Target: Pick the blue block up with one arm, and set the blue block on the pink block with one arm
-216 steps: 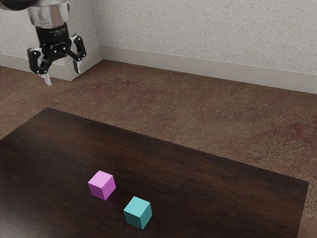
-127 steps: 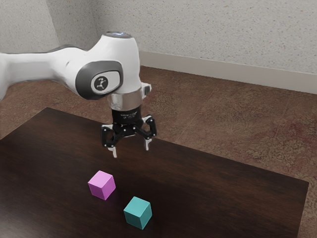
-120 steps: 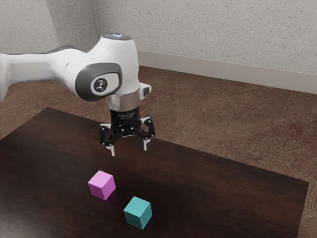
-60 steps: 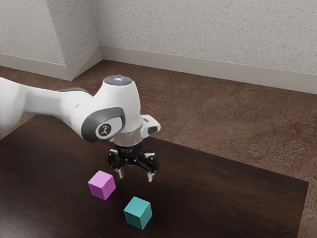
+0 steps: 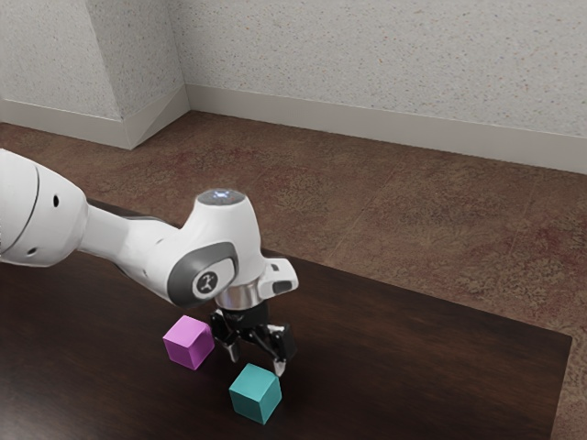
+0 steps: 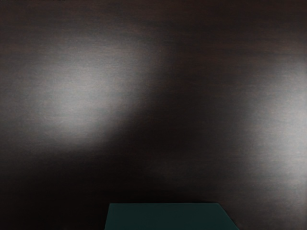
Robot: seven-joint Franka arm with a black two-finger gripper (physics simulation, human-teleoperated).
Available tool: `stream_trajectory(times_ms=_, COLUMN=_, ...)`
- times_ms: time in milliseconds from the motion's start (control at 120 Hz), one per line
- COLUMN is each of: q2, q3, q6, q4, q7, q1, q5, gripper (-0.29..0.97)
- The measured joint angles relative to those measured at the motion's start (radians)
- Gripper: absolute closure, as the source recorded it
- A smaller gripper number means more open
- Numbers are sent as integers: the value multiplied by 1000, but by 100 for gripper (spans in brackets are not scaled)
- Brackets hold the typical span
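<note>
The white arm [image 5: 119, 247] reaches in from the exterior view's left and bends down over the dark wooden table [image 5: 440, 367], with its black gripper [image 5: 256, 362] pointing at the tabletop. The two fingers are spread apart with nothing between them. Their tips hang just above the blue block [image 5: 255, 392] and a little behind it, without touching it. The blue block, which is a teal shade, sits flat on the table near the front edge, with one corner turned toward the camera. The pink block [image 5: 188, 342] also rests on the table, near the blue block and toward the exterior view's left, just beside the gripper's nearer finger; the two blocks are apart. In the wrist view the blue block [image 6: 165, 216] shows as a flat teal shape directly under the hand, with bare dark table [image 6: 153, 96] beyond it. Behind the table lie a brown patterned carpet [image 5: 385, 192] and a pale speckled wall [image 5: 385, 55].
</note>
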Motion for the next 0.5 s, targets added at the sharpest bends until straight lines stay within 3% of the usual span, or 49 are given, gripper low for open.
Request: stream_trajectory(times_ms=500, q2=-20, q3=0, q6=56, q4=-82, q7=131, q1=-14, q5=-44, gripper=0)
